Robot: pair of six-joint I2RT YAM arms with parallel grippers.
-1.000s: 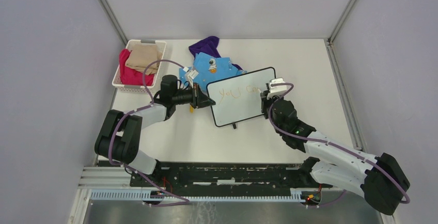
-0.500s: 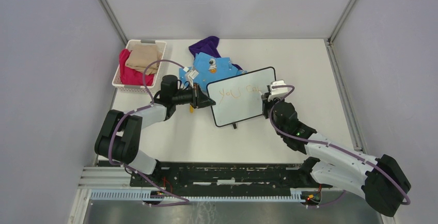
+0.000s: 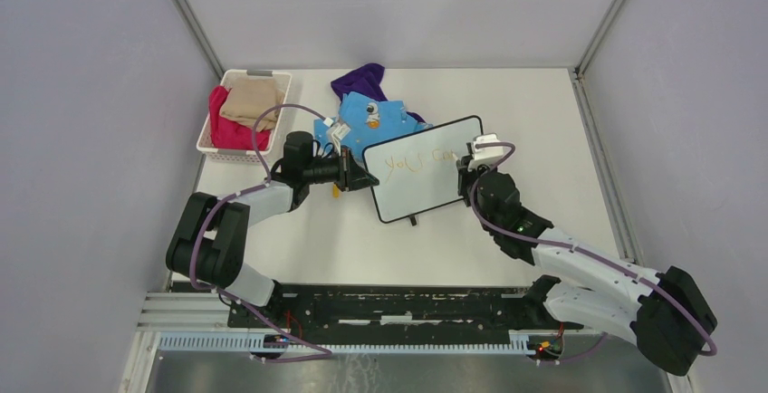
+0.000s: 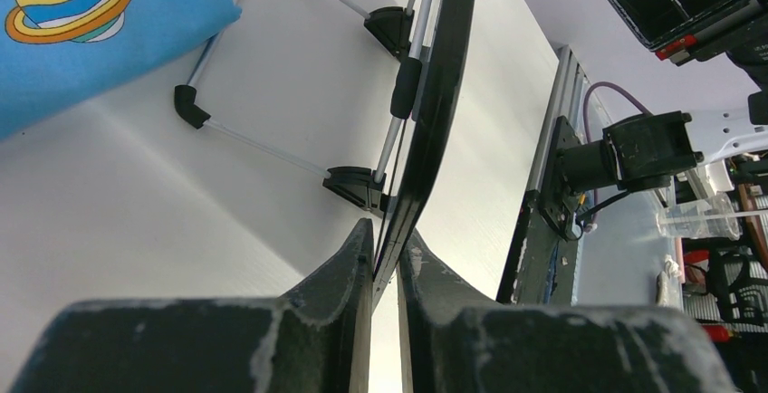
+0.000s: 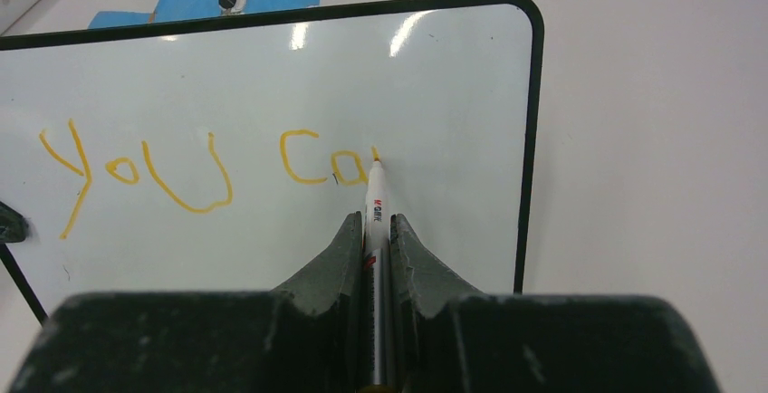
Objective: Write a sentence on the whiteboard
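The whiteboard [image 3: 426, 180] stands tilted on the table, white with a thin black frame; it also shows in the right wrist view [image 5: 272, 76] and edge-on in the left wrist view [image 4: 435, 112]. The orange-yellow sentence [image 5: 208, 171] reads "you ca" in one line, also faint from above [image 3: 418, 159]. My left gripper [image 3: 360, 178] is shut on the board's left edge, seen in the left wrist view [image 4: 388, 253]. My right gripper [image 3: 464, 165] is shut on a white marker [image 5: 375, 207], seen in its own view [image 5: 375, 221]. The marker tip touches the board just right of the "a".
A white basket [image 3: 206, 137] with red and tan cloths stands at the back left. Blue [image 3: 376, 114] and purple [image 3: 360, 78] garments lie behind the board. The board's wire stand and black feet [image 4: 353, 180] rest on the table.
The right gripper with the marker dipped slightly down and right on the board, then came back up beside the "a". The left gripper and the board have stayed put.
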